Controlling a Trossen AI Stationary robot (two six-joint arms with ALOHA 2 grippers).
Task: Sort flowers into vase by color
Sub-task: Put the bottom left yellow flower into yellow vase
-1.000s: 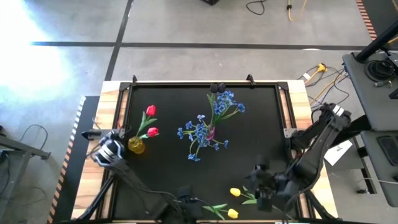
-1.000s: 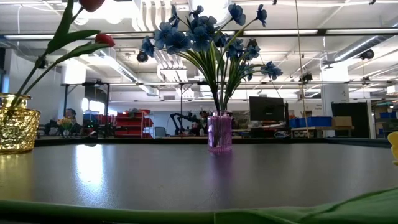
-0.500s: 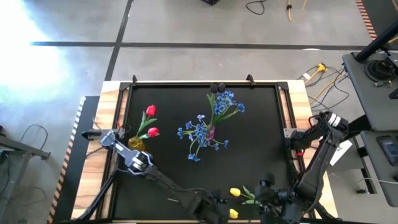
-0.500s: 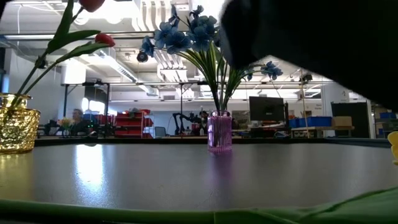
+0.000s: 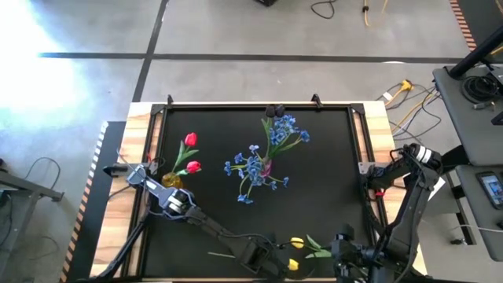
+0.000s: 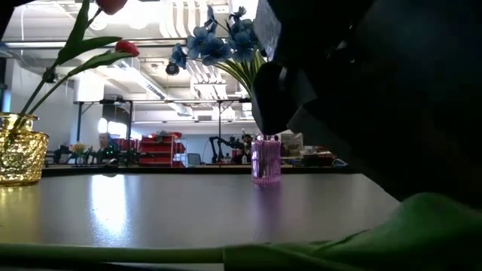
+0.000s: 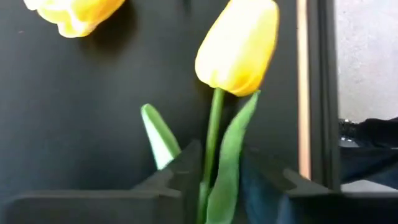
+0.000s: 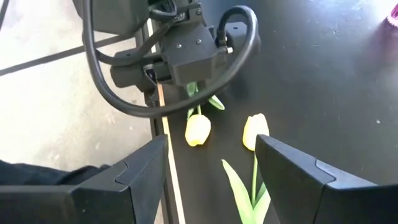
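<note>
Two yellow tulips lie at the table's near edge. The nearer one (image 5: 292,266) has its stem between the fingers of my left gripper (image 5: 271,261), which is shut on it (image 7: 221,155). The other yellow tulip (image 5: 297,244) lies flat beside it (image 8: 255,132). My right gripper (image 5: 346,259) hovers open near the near right corner (image 8: 211,143), touching nothing. Two red tulips (image 5: 191,153) stand in a gold vase (image 5: 172,183). The blue blossoms (image 5: 267,153) stand in a purple vase (image 6: 265,159). My left gripper pinches the nearer yellow tulip by its green stem (image 7: 210,140), a short way below the head (image 7: 239,46), with a leaf (image 7: 231,155) caught between the fingers too. The fingers lie across the stem. The head points toward the table's right.
A wooden frame with a raised black rim (image 5: 369,169) borders the black table. A dark arm fills the upper right of the low view (image 6: 376,90). A green leaf (image 6: 422,229) rises close in front of that camera. Bare table lies between the vases and the near edge.
My left arm has stretched out along the near edge toward the right and come onto the nearer yellow tulip. My right gripper has drawn back toward the near right corner. In the low view a dark arm has come in and the green leaf has risen at the right.
</note>
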